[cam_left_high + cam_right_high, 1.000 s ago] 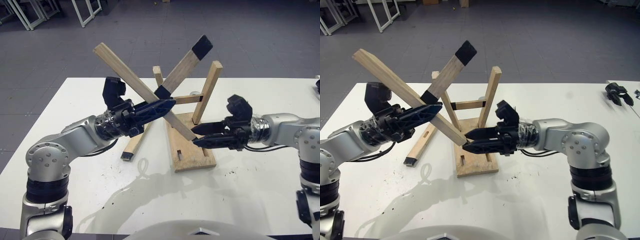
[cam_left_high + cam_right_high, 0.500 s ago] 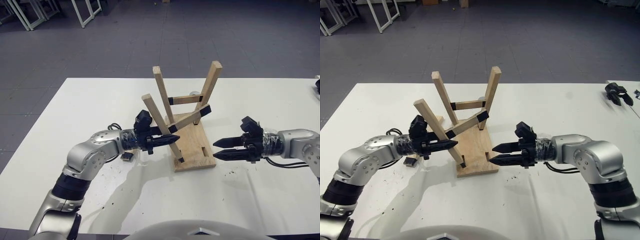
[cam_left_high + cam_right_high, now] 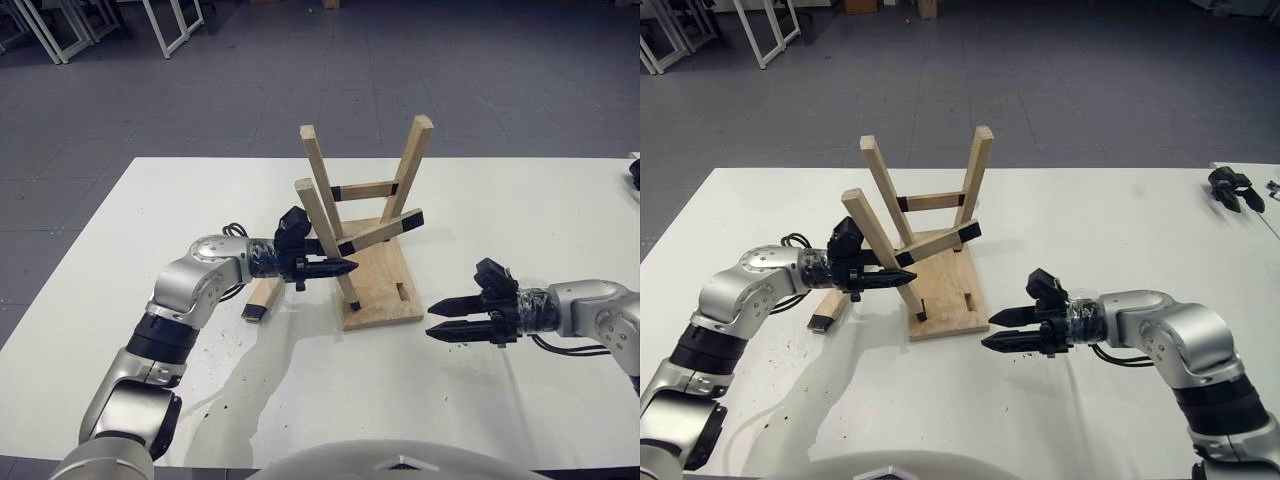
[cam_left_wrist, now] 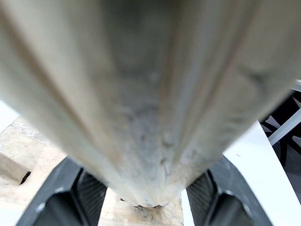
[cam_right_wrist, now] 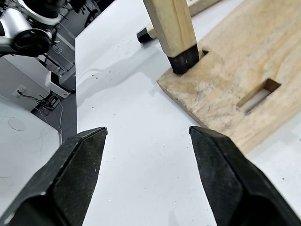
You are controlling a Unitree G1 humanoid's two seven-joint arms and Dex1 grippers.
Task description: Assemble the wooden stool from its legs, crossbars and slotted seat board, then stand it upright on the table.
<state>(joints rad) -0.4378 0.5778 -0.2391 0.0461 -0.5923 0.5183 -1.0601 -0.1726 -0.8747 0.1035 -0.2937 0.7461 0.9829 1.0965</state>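
Three legs are up so far, by my count. Left pincer is pinching the near-left leg partway up. That leg's black foot sits in the slotted seat board at its 7 o'clock corner, and a black-tipped crossbar juts from the leg toward 2 o'clock. Right pincer hangs spread, holding nothing, over the tabletop at 4 o'clock off the board. At the 12 o'clock end the far leg pair stands joined by its upper crossbar. The 5 o'clock slot gapes and the fourth leg lies loose at 9 o'clock, so that leg and the flip upright remain, I'd say. A second ago both pincers were at the near-left leg, aloft and slanting. Since then the right one has drawn back from the board.
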